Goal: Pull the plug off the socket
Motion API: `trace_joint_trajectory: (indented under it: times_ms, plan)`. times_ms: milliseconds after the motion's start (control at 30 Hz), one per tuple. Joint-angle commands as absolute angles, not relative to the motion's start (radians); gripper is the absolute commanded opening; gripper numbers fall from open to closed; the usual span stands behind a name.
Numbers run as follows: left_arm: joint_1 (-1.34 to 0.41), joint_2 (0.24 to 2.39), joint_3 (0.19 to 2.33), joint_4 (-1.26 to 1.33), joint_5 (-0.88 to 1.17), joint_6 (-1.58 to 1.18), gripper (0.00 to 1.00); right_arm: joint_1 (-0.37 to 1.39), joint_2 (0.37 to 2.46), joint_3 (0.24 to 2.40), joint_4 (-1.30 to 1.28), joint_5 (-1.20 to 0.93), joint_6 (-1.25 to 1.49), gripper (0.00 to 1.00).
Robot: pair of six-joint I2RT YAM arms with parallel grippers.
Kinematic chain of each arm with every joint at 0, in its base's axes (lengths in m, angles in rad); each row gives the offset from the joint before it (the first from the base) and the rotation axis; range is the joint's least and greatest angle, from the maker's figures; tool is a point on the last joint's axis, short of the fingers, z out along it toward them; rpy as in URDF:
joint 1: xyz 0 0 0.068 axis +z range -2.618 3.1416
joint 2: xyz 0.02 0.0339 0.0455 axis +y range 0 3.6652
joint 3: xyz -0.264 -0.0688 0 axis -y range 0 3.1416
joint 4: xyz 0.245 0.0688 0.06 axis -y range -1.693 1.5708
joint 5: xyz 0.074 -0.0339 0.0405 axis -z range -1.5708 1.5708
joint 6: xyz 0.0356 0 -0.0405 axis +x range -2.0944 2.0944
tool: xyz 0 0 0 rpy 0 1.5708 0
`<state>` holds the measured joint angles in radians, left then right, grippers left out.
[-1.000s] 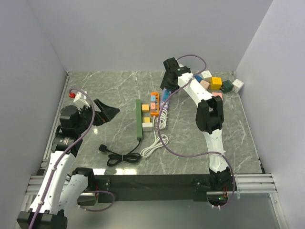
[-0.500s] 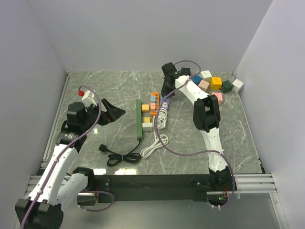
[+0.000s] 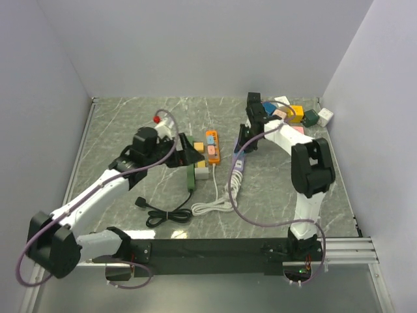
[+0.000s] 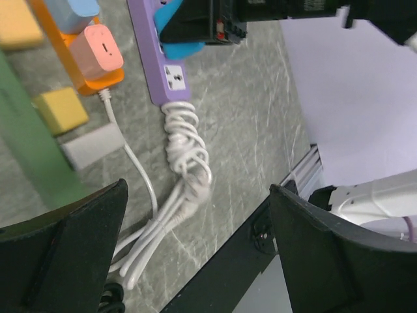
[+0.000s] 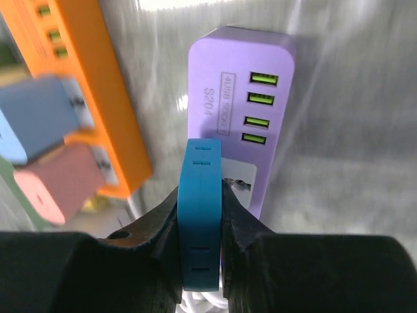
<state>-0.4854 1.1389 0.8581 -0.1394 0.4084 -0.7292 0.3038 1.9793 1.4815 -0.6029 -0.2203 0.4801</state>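
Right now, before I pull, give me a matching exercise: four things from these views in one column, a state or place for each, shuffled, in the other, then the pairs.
Things
1. blue plug
2. purple power strip
3. orange power strip
4. left gripper

States
A. open, holding nothing
B. clamped between the fingers of the right gripper
C. carries a pink plug and a light-blue plug
D. has four green USB ports in a row

Pairs: 1-B, 2-D, 3-C, 4-A

Right gripper [image 5: 201, 218] now clamps blue plug [image 5: 201, 173] — left gripper [image 4: 195, 248] nearer.
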Motion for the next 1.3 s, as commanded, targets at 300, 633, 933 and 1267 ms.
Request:
trace_joint_trajectory:
  times_ms: [300,633,933,1267]
  plan:
    - [-0.635,1.465,1.002,0.078,0.305,-0.825,0.9,0.325,1.487,1.03,-0.486,-0.494,0.41,0.0]
    - [-0.669,1.589,1.074,0.086,0.33,-0.824,0.87,0.315,1.266,0.94,-0.459,-0.327,0.498,0.0]
    - [-0.669,1.408,1.048,0.019,0.275,-0.813,0.89,0.06,1.673,1.396,-0.57,-0.002,0.633,0.0]
    - [-0.637,1.302,0.97,-0.083,0.215,-0.819,0.89,-0.074,2.181,1.96,-0.664,0.107,0.831,0.35]
